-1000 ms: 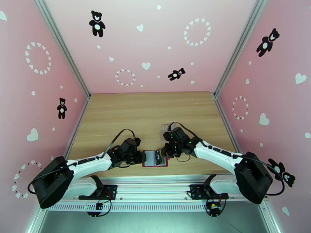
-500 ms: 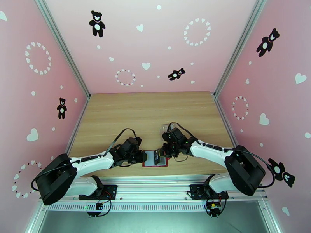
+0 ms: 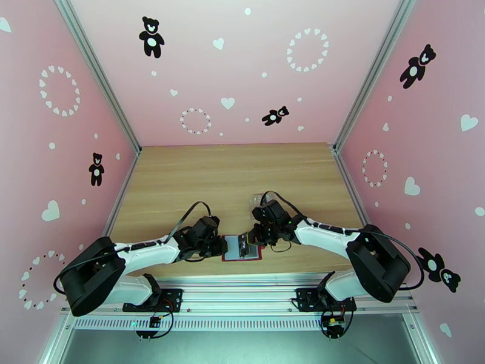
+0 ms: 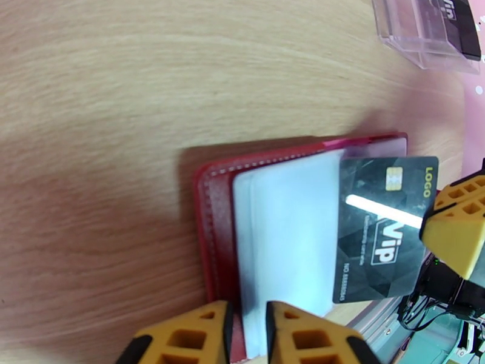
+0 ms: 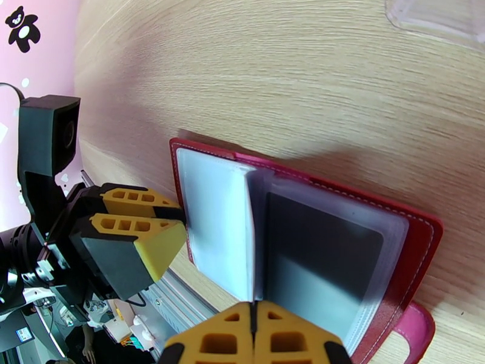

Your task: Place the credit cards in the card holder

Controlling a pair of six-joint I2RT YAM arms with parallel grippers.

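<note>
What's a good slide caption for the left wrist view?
Left gripper pinches the open red card holder while the right gripper holds a black VIP card over its sleeves.

Dark card [image 4: 385, 229]: "Vip" in large white letters, "LOGO" in yellow at one corner; small number line illegible. Second card [image 4: 456, 19] in clear tray [image 4: 407, 28]: "Vip", partly cropped.
</note>
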